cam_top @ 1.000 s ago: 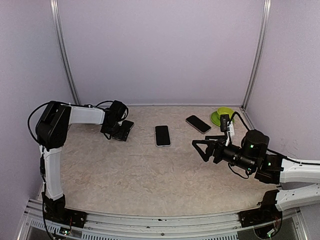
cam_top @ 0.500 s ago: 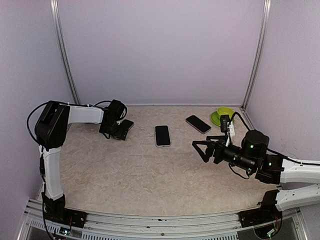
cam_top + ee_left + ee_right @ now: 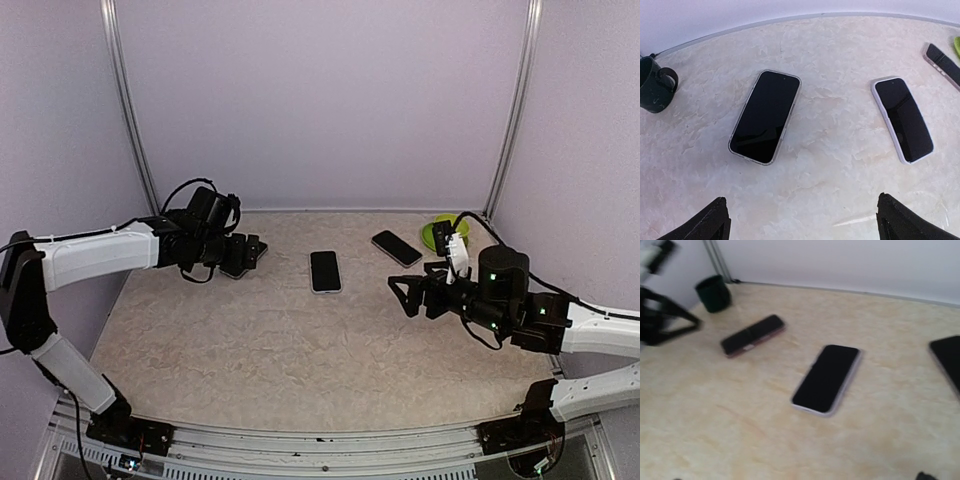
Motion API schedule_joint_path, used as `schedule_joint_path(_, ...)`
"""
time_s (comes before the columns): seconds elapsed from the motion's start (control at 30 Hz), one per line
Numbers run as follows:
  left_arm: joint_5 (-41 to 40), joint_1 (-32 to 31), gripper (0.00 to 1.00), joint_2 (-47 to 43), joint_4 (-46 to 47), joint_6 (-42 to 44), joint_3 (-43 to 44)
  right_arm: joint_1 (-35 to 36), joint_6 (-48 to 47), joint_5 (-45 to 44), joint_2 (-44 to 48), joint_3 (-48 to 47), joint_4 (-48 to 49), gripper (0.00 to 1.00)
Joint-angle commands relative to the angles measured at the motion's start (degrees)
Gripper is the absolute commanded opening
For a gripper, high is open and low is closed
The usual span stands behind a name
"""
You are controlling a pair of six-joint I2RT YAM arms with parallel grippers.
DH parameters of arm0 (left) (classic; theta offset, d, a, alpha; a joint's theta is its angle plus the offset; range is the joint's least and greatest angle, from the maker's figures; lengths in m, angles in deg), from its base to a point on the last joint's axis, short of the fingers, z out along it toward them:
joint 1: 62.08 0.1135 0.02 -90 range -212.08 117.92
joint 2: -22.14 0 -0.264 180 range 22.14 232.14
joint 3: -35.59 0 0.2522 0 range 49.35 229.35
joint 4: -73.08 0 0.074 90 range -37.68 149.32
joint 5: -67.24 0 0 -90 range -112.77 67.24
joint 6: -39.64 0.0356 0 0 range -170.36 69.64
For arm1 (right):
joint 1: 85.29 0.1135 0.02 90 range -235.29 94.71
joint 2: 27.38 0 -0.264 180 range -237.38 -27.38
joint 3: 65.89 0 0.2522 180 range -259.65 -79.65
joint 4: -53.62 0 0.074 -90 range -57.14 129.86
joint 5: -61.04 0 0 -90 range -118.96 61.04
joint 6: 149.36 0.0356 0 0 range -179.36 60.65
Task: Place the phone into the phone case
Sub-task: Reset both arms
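Lying face-up: phone [image 3: 903, 119] in pale case [image 3: 886, 122]

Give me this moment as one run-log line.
left gripper: open, empty, beside clear-rimmed black phone | right gripper: open, empty, pointing toward white-rimmed black phone | both phones flat on beige table | insertion finished

Black phone [image 3: 325, 271], dark green mug [image 3: 655, 91], beige mottled table [image 3: 300, 340], green bowl [image 3: 432, 232]

Third phone [image 3: 946, 66] (possibly uncased) cut off by right edge.
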Motion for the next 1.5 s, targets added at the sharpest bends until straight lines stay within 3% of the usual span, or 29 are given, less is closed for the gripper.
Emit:
schedule_joint_path(0.0,-3.3,-2.8,0.99,-8.6,6.1,-4.7,-6.5,-0.9,-3.6,-5.3,-2.1,-3.2,-6.9,1.00)
schedule_joint_path(0.13,-5.1,-5.2,0.99,-15.3,7.4,-4.9,-11.2,-2.7,-4.6,-5.3,-2.9,-4.9,-11.1,1.00)
schedule_joint_path(0.47,-6.2,-7.1,0.99,-34.2,16.1,-5.7,-24.7,-17.1,-4.5,1.5,3.4,-6.1,-17.1,1.00)
schedule_joint_path(0.63,-6.9,-7.2,0.99,-43.7,15.4,-4.6,-28.5,-21.7,-5.5,1.4,4.9,-8.1,-21.9,1.00)
schedule_joint_path(0.97,-7.7,-7.2,0.99,-53.3,7.2,-2.2,-31.0,-22.1,-4.2,0.2,3.8,-10.0,-26.3,1.00)
schedule_joint_path(1.23,-8.6,-7.2,0.99,-61.4,8.4,-1.9,-34.2,-22.1,-4.2,-2.1,6.1,-9.6,-25.4,1.00)
schedule_joint_path(1.47,-8.5,-7.2,0.99,-61.9,9.3,-1.6,-35.0,-22.1,-3.8,-1.7,6.0,-9.7,-25.2,1.00)
